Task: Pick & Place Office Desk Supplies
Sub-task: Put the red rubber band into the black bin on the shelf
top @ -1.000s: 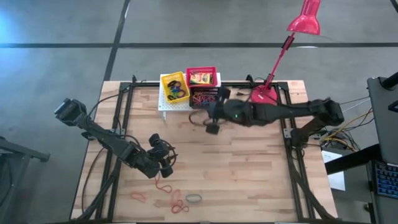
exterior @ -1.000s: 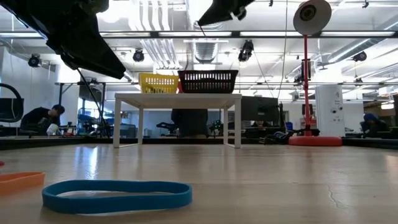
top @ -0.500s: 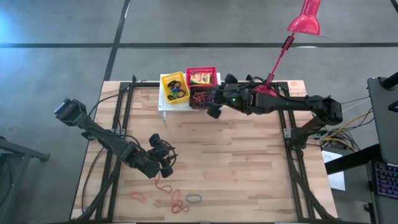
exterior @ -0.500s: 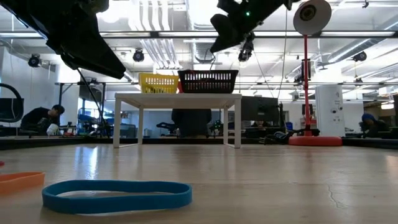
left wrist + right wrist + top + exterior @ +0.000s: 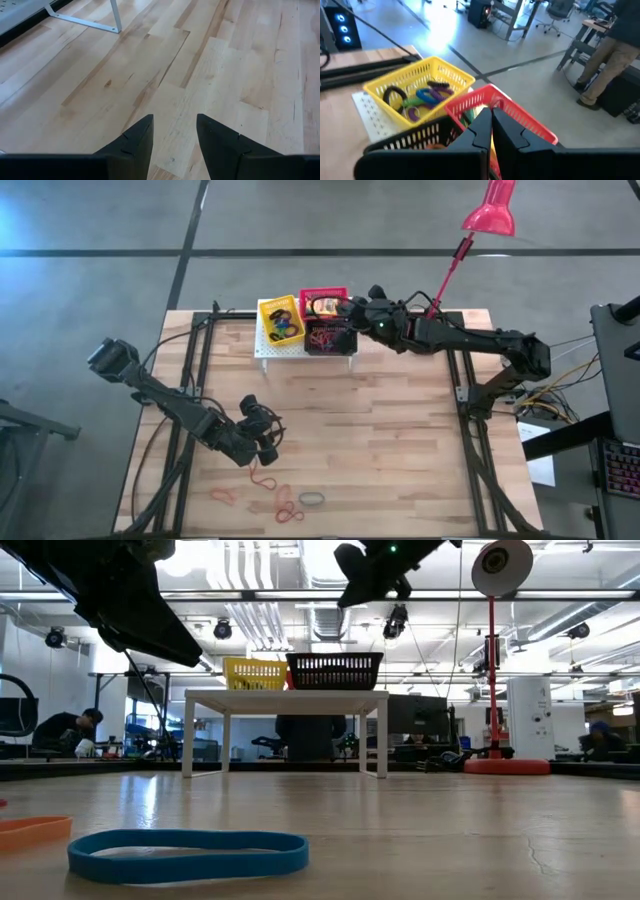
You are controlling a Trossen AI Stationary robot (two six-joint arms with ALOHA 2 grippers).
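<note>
right gripper (image 5: 349, 307), fingers pressed together, hovers over baskets holding thin coloured elastic loops (image 5: 422, 96).

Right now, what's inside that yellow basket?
The yellow basket holds a few elastic loops: black, blue, purple and green ones show in the right wrist view. Anything lying beneath them, or low behind its mesh wall, is hidden.
</note>
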